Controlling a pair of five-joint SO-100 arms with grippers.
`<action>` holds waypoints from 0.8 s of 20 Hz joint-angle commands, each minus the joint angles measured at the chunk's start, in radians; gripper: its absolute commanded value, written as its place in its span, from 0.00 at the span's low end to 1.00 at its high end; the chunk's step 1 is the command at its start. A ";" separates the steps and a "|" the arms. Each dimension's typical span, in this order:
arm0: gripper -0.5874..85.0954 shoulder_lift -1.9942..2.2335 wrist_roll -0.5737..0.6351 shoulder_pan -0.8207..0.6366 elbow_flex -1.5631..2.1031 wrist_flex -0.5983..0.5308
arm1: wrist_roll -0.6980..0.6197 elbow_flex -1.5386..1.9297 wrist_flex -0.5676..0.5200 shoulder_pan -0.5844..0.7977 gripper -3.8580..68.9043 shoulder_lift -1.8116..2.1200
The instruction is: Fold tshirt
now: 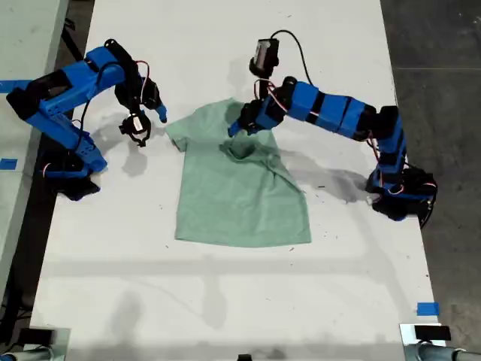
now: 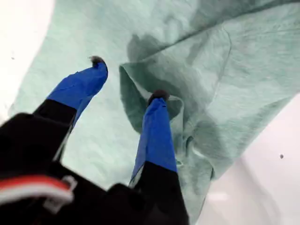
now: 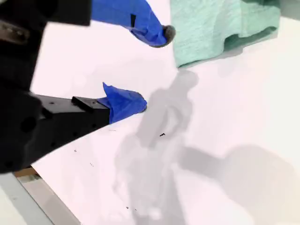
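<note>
The pale mint-green tshirt (image 1: 240, 199) lies mostly flat on the white table (image 1: 225, 301), hem toward the exterior view's bottom. Its upper part on the exterior view's right is bunched and folded inward (image 1: 242, 147). My first gripper (image 1: 245, 125) hovers low over that bunched cloth. It is open (image 2: 128, 78), with one fingertip (image 2: 159, 96) resting at a raised fold of the tshirt (image 2: 197, 70). My second gripper (image 1: 146, 120) hangs open above bare table, just off the sleeve on the exterior view's left. In its wrist view the gripper (image 3: 153, 68) holds nothing, and the tshirt's sleeve (image 3: 220, 23) lies just beyond.
A blue tape mark (image 1: 427, 308) sits near the table's edge at the exterior view's lower right, another (image 1: 7, 163) on a neighbouring surface at the left. Dark floor (image 1: 443, 75) borders the table on the exterior view's right. Both arm bases stand at the table's sides.
</note>
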 commanded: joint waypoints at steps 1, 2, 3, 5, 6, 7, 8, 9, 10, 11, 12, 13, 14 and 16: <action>0.21 0.003 -0.015 0.018 -0.066 -0.012 | -0.017 -0.058 0.043 0.031 0.32 0.202; 0.21 0.000 -0.017 0.023 -0.071 -0.014 | -0.021 -0.032 0.057 0.041 0.32 0.241; 0.23 -0.005 -0.021 0.028 -0.077 -0.012 | -0.025 0.008 0.061 0.054 0.32 0.278; 0.25 -0.021 -0.023 0.044 -0.103 -0.012 | -0.035 0.049 0.087 0.072 0.31 0.304; 0.27 -0.041 -0.023 0.051 -0.123 -0.008 | -0.038 0.055 0.097 0.075 0.31 0.304; 0.30 -0.069 -0.023 0.057 -0.146 0.002 | -0.040 0.061 0.098 0.075 0.31 0.304; 0.32 -0.094 -0.018 0.060 -0.164 0.003 | -0.041 0.063 0.098 0.075 0.31 0.304; 0.33 -0.114 -0.018 0.066 -0.178 0.000 | -0.043 0.066 0.100 0.075 0.31 0.304; 0.34 -0.132 -0.017 0.072 -0.193 -0.005 | -0.043 0.067 0.103 0.075 0.31 0.304; 0.35 -0.150 -0.017 0.075 -0.199 -0.012 | -0.043 0.071 0.104 0.075 0.31 0.305; 0.36 -0.169 -0.017 0.075 -0.202 -0.020 | -0.043 0.074 0.109 0.074 0.31 0.308; 0.36 -0.183 -0.017 0.074 -0.195 -0.029 | -0.044 0.075 0.112 0.074 0.31 0.311; 0.37 -0.198 -0.017 0.074 -0.187 -0.044 | -0.046 0.077 0.117 0.072 0.31 0.318; 0.37 -0.249 -0.017 0.074 -0.176 -0.086 | -0.049 0.080 0.129 0.072 0.31 0.337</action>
